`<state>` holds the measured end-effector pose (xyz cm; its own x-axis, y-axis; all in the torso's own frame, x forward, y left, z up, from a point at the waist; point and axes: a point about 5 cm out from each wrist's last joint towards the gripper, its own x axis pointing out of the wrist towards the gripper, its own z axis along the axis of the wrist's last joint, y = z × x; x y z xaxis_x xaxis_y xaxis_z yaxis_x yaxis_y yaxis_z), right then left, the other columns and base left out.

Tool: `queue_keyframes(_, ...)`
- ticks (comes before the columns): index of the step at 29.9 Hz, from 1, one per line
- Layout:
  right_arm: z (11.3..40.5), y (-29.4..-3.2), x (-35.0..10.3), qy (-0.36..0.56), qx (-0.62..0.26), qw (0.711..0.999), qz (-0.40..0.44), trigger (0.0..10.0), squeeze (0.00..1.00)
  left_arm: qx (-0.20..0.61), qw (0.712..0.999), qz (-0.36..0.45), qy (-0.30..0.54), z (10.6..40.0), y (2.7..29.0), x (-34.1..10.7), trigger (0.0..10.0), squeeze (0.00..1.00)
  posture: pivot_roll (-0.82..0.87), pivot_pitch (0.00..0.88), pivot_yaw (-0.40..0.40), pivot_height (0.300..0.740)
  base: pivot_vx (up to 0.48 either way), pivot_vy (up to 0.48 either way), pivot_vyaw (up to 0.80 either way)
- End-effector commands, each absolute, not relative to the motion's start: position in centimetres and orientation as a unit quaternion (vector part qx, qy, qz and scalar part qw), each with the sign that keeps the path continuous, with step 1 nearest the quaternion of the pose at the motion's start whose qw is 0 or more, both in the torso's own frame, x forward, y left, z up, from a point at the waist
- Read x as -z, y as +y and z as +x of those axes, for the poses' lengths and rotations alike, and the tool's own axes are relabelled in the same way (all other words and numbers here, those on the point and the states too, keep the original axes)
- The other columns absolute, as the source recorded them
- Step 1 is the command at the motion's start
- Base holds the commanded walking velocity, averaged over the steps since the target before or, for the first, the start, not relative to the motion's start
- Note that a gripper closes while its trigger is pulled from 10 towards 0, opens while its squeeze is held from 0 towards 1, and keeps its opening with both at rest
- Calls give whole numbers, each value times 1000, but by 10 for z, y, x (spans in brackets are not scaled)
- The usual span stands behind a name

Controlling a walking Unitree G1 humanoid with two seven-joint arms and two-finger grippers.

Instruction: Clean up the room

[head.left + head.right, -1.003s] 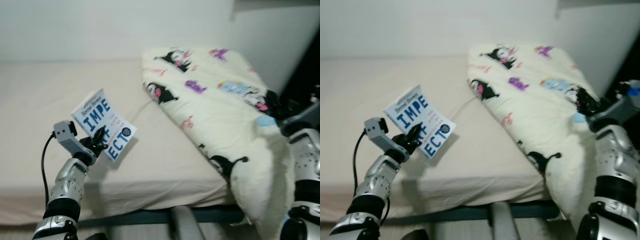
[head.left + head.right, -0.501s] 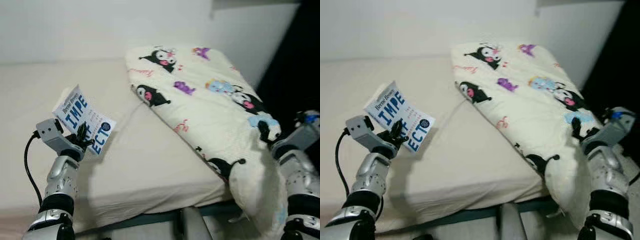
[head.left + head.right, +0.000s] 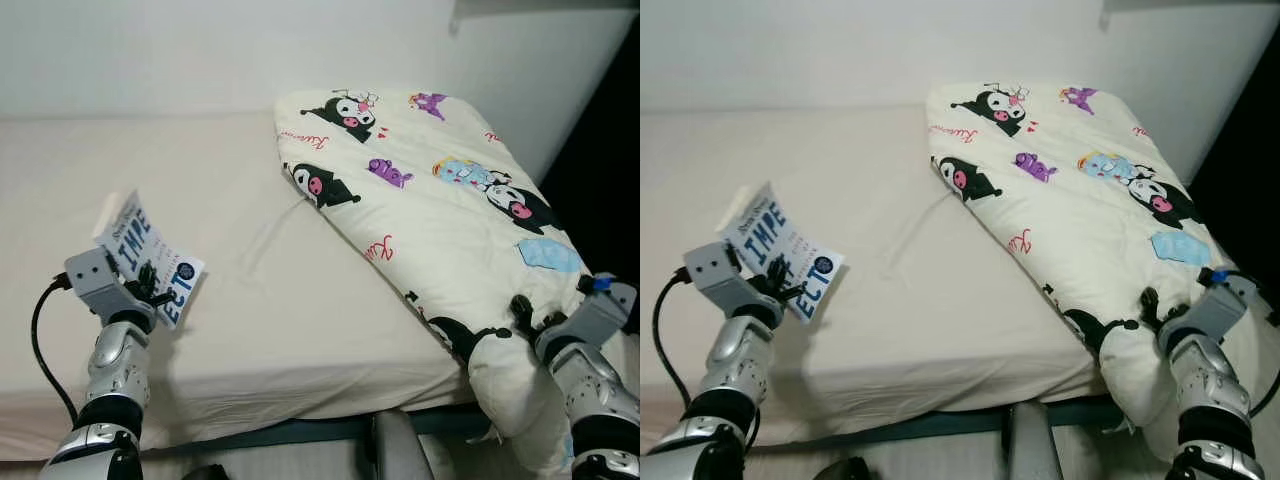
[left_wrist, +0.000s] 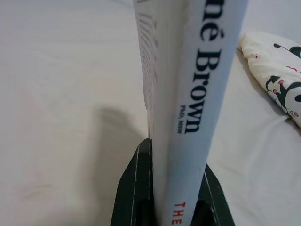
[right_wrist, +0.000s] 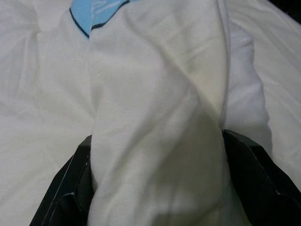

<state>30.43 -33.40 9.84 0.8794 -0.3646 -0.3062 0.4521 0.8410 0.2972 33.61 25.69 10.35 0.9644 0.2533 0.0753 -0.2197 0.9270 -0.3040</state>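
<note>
Here we pinch the book upright in our left hand above the bed's front-left edge, while our right hand clamps the cartoon-print blanket at the front-right corner, its length running back.

light: soft, even, fairly bright | shadows: faint under book on bed | dark: right edge | focus: head views sharp, wrist close-ups soft

Bed with a plain cream sheet, reaching from 9 o'clock across to centre. Lying on it from 12 toward 4 o'clock, a cream cartoon-print quilt, its lower end drooping over the bed's near edge.
</note>
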Motion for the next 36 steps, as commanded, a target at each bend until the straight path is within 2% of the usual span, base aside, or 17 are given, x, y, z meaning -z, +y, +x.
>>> queue_keyframes(1,297,-340,-90,128,238,945,187,10000,0,-132,980,-136,-63,331,265,-102,10000,0,-84,138,40,320,0,0,0)
queue_keyframes(7,300,-338,-93,105,221,950,196,10000,0,-130,981,-134,-61,332,263,-101,10000,0,-83,138,45,320,0,0,0)
queue_keyframes(8,301,-338,-94,99,215,951,198,4941,0,-131,981,-133,-61,332,262,-101,10000,0,-83,138,45,320,0,0,0)
queue_keyframes(9,301,-338,-94,99,215,951,198,4941,0,-131,981,-133,-61,332,262,-101,10000,0,-83,138,45,320,0,0,0)
queue_keyframes(10,303,-335,-94,99,205,955,192,0,0,-127,981,-133,-64,335,260,-103,10000,0,-83,136,47,320,0,0,0)
queue_keyframes(21,296,-340,-82,135,240,945,176,0,0,-116,982,-130,-69,337,257,-106,10000,0,-86,125,45,320,0,0,0)
queue_keyframes(28,313,-324,-105,54,168,967,186,0,0,-110,983,-129,-68,338,254,-105,10000,0,-90,119,47,320,0,0,0)
queue_keyframes(29,323,-308,-120,20,107,976,186,0,0,-107,984,-127,-70,339,253,-107,10000,0,-90,119,47,320,0,0,0)
queue_keyframes(30,323,-308,-120,20,107,976,186,0,0,-107,984,-127,-70,339,253,-107,10000,0,-90,119,47,320,0,0,0)
queue_keyframes(31,334,-279,-131,10,15,986,167,0,0,-111,980,-144,-85,344,254,-117,10000,0,-102,123,46,320,0,0,0)
queue_keyframes(33,334,-279,-131,10,15,986,167,0,0,-111,980,-144,-85,344,254,-117,10000,0,-102,123,46,320,0,0,0)
queue_keyframes(34,339,-235,-132,34,-104,987,118,0,0,-97,978,-130,-132,354,252,-145,10000,0,-96,122,37,320,0,0,0)
queue_keyframes(35,339,-207,-130,46,-173,978,106,0,0,-88,976,-111,-164,359,250,-164,10000,0,-91,123,34,320,0,0,0)
queue_keyframes(36,339,-207,-130,46,-173,978,106,0,0,-88,976,-111,-164,359,250,-164,10000,0,-91,123,34,320,0,0,0)
